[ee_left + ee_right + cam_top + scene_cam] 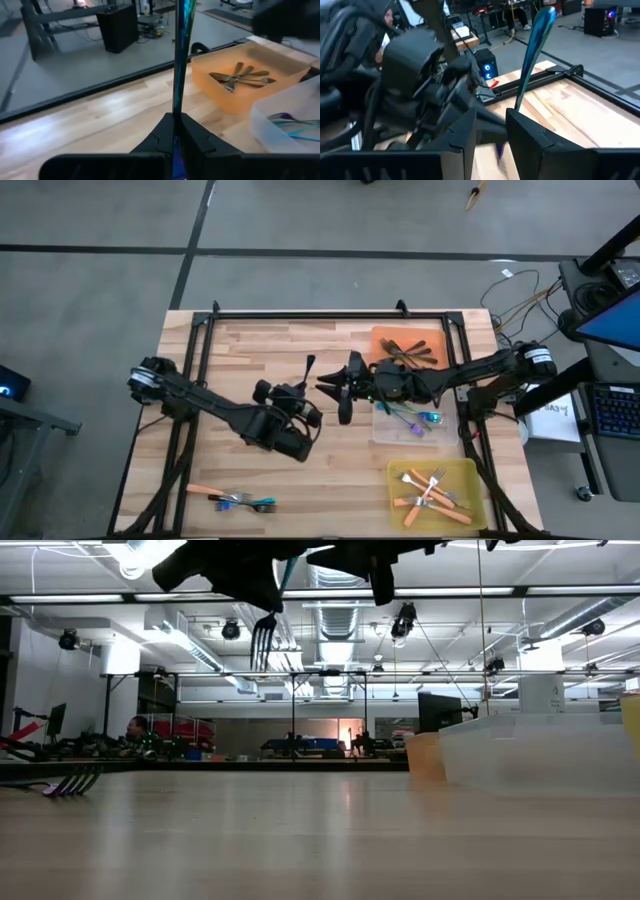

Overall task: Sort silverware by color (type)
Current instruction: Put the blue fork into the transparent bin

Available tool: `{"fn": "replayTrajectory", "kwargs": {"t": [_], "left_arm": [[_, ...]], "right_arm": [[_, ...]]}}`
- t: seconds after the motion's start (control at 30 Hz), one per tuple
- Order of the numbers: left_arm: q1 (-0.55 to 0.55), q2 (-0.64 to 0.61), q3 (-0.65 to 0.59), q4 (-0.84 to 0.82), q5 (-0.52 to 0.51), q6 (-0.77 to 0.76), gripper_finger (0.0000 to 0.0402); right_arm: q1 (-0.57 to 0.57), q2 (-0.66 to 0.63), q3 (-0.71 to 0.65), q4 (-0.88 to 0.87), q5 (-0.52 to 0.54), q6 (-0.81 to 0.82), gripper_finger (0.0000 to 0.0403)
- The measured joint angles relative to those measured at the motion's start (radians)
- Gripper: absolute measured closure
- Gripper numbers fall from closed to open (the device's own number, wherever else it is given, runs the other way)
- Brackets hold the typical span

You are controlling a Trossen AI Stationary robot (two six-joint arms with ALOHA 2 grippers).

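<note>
Step in hand: I read this as a mid-air handover of one slim fork with a bright blue-teal handle (pixel 179 60), raised above the middle of the wooden bench (pixel 250 340).
Left tool (pixel 176 120): fingers together, clamped on that fork's handle. In the low view its dark tines hang downward, clear of the bench.
Right tool (pixel 492 135): close against the left one, fingers apart. The blue handle rises just beyond the gap, and I cannot tell whether a finger touches it.
Next move: my guess is that the right tool must close squarely on the handle before the left lets go, then carry the fork to the clear tray. A skewed grip could let the fork swing or drop.
Flat orange rectangular tray (pixel 378 335): about four dark-handled forks.
Clear rectangular tray (pixel 385 435): three or four blue-handled forks, overlapping, so the count is uncertain.
Yellow rectangular tray (pixel 395 480): four or five orange-handled forks.
Loose forks (pixel 232 498): one orange and at least one teal lie unsorted near the left front edge. I can't count the cluster exactly.
</note>
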State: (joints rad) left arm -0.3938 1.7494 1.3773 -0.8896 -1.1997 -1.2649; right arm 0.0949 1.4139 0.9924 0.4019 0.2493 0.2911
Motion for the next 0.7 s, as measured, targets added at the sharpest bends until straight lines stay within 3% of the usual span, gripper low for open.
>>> {"fn": "replayTrajectory", "kwargs": {"t": [0.17,0.7], "left_arm": [[0.001,0.01,0.014,-0.043,-0.006,-0.031,0.0401],[0.006,0.026,0.004,0.071,0.008,-0.016,0.0401]], "right_arm": [[0.005,-0.001,0.003,-0.001,-0.003,-0.052,0.0303],[-0.025,0.002,0.015,-0.001,-0.012,-0.108,0.0241]]}}
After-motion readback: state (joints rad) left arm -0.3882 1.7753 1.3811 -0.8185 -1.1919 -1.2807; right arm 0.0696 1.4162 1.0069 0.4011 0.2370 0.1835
